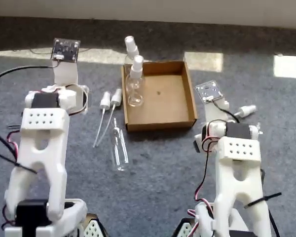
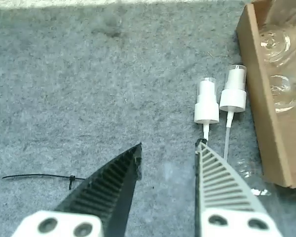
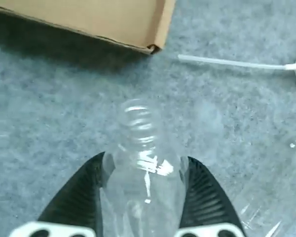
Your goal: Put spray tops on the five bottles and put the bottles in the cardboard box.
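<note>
On the grey carpet (image 1: 163, 163) two white arms stand side by side, the left arm (image 1: 42, 143) at 8 o'clock and the right arm (image 1: 237, 163) at 4 o'clock in the high view. Between them, toward 12 o'clock, lies the open cardboard box (image 1: 187, 89). In its 9 o'clock side two clear bottles with tops already on stand upright, the far capped bottle (image 1: 130, 49) and the near capped bottle (image 1: 135, 89) close together.

At 7 o'clock from the box, just beside its corner, an uncapped bottle (image 1: 118, 148) lies flat on the carpet, neck toward the box.

The right gripper (image 3: 145, 159) has its claw clamped on the shoulder of another clear bottle, the held bottle (image 3: 138, 123), whose threaded neck is bare and points toward a corner of the box.

The left gripper (image 2: 169, 145) hangs over the carpet with its claw apart and nothing between the fingers. Just ahead of its light finger lie the first spray top (image 2: 206, 103) and the second spray top (image 2: 233, 94), side by side, at 9 o'clock from the box. A third spray top (image 1: 246, 109) lies at 3 o'clock from the box, near the right arm.

A thin black cable tie (image 2: 39, 177) lies on the carpet beside the dark finger of the left gripper.
</note>
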Robot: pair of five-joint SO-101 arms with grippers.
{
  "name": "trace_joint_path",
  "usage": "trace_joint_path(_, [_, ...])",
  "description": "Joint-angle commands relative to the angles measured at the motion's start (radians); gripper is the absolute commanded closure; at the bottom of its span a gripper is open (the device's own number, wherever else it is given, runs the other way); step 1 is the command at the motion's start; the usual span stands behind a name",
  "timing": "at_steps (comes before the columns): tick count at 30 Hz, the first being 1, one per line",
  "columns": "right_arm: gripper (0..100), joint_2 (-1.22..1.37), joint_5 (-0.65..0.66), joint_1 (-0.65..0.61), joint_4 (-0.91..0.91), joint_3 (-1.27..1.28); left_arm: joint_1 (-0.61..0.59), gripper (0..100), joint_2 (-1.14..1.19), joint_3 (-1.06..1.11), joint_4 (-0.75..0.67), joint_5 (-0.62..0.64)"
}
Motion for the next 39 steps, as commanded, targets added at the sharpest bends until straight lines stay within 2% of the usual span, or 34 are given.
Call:
trace_joint_path(1, [99.3, -0.108, -0.051, -0.065, 0.001, 0.022, 0.021, 83, 0.252, -0.275, 0.037, -0.006])
trace_joint_path(7, [99.3, -0.231, -0.066, -0.185, -0.001, 0.163, 0.035, 82, 0.561, -0.483, 0.04, -0.012])
trace_joint_path(10, [99.3, -0.277, -0.117, -0.209, -0.001, 0.2, 0.048, 82, 0.664, -0.562, 0.04, -0.012])
trace_joint_path(16, [99.3, -0.349, -0.123, -0.263, -0.001, 0.243, 0.087, 82, 0.797, -0.664, 0.04, -0.012])
trace_joint_path(39, [99.3, -0.36, -0.123, -0.292, -0.001, 0.278, 0.107, 82, 0.82, -0.717, 0.077, -0.008])
